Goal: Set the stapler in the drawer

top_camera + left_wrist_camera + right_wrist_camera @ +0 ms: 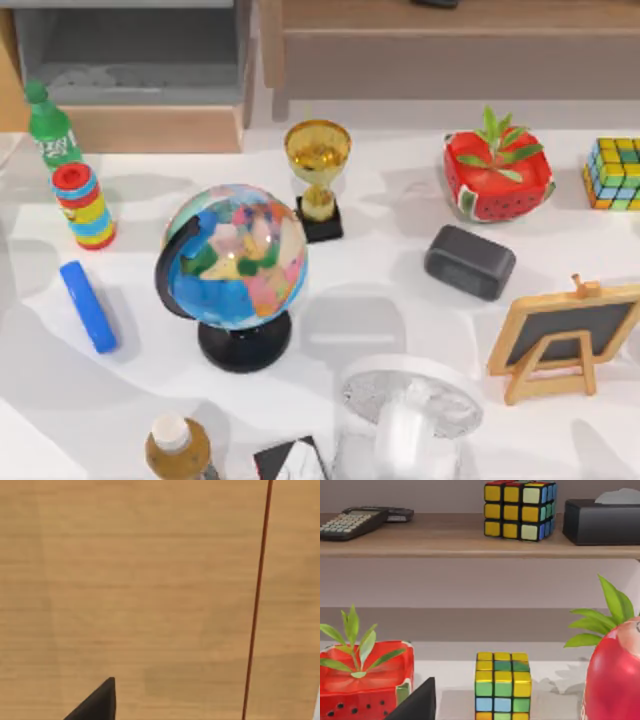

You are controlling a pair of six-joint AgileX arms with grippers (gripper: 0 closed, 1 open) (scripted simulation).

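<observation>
White table [400, 300]: rounded plastic stapler [88, 306].

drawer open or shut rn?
Open. In the top view the drawer at the table's back left shows its grey inside behind the tan front panel. The stapler lies on the table, outside it.

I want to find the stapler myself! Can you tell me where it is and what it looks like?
Find the big globe in the middle of the table. Look to its left, near the table's left edge, below the rainbow ring-stack toy: the stapler lies flat there. It is a plain bright blue bar with rounded ends, all one colour, while the ring toy stands upright and striped.
</observation>
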